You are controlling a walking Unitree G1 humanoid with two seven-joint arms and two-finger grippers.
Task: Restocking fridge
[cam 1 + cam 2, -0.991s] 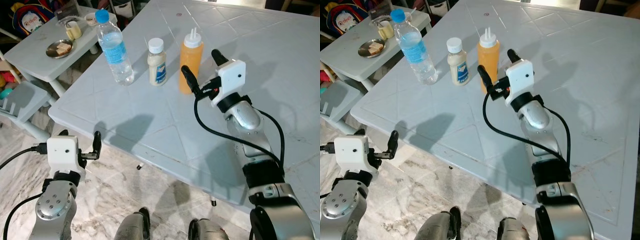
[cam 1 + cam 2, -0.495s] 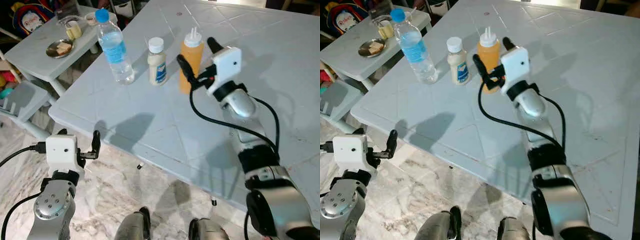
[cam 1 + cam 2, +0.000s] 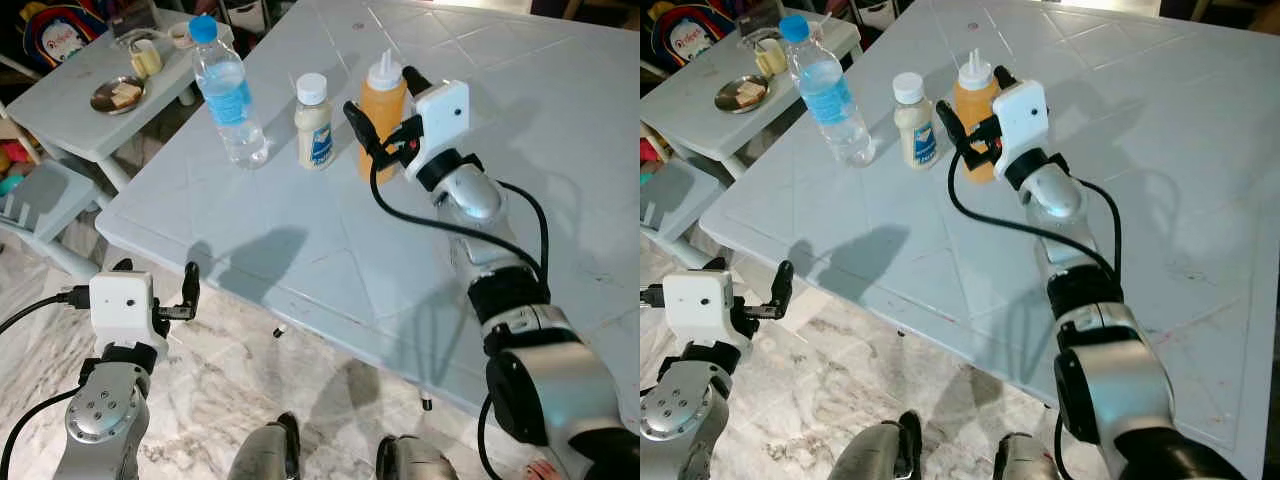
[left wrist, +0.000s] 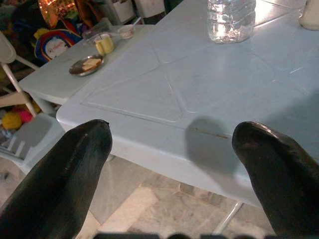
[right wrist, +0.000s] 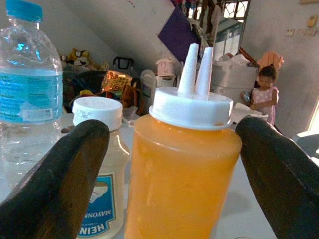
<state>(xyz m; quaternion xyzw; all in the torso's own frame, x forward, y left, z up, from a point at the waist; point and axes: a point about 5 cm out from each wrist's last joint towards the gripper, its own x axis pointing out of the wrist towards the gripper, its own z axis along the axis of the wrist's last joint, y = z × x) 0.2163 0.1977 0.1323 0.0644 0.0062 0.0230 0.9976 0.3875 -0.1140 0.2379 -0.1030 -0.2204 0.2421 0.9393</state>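
Reaching farther forward than a moment ago, the right gripper [image 3: 382, 108] now brackets the orange squeeze bottle [image 3: 381, 118], its fingers spread on either side of the body and not yet closed on it. That bottle stands upright on the large white table [image 3: 300, 250], just beside a small mayonnaise bottle [image 3: 314, 123] and near a water bottle [image 3: 229, 95]. Low by the table's near edge, the left gripper [image 3: 160, 290] hangs idle with its fingers apart, holding nothing.
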